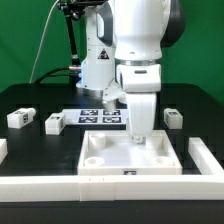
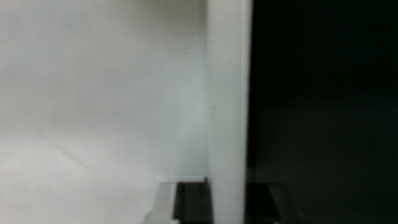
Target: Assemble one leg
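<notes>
While taking twelve o'clock as the far side of the exterior view, finding the nearest leg (image 1: 172, 118) lying on the black table (image 1: 40, 95) at about two o'clock from the gripper (image 1: 140, 133), near it but clearly apart and untouched. Seeing a second leg (image 1: 53, 123) and a third leg (image 1: 18, 118) lying side by side out at nine o'clock, well apart from the gripper, each showing a dark tag face.

Noticing the gripper hanging straight down from the white arm (image 1: 140, 40), its lower end meeting the far half of the white square piece (image 1: 120, 165). Finding the fingers nearly closed on a white part, hard to make out: everything there being white on white and too small.

Seeing the white square piece lying flat, mostly at six o'clock of the gripper, with round holes showing near its corners. Finding the marker board (image 1: 100, 117) lying at ten o'clock of the gripper, just beyond the square piece. Seeing a long white rail (image 1: 90, 186) running across at six o'clock, and another rail (image 1: 205, 160) lying at four o'clock.

Getting from the wrist view only a blurred pale surface (image 2: 98, 100) meeting blackness along a straight white edge (image 2: 228, 90); not being able to tell what these belong to.
</notes>
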Controlling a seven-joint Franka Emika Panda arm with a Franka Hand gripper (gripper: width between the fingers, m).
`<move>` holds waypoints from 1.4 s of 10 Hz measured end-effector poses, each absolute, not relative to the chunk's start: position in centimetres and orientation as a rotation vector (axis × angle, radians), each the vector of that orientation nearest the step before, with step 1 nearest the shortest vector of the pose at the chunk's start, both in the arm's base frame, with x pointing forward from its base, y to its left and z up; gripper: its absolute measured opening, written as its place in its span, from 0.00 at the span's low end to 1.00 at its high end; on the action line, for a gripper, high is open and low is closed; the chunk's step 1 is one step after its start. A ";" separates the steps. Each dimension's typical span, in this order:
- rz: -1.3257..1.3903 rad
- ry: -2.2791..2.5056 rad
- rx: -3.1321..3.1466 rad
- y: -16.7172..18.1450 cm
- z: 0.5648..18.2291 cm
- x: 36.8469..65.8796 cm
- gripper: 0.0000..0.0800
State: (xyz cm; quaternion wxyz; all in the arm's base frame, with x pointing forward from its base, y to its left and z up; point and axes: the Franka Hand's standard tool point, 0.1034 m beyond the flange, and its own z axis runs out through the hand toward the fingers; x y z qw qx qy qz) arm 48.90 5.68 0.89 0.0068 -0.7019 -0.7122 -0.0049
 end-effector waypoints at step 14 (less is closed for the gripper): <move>0.026 -2.121 -2.273 9.5 0.9 50.2 0.17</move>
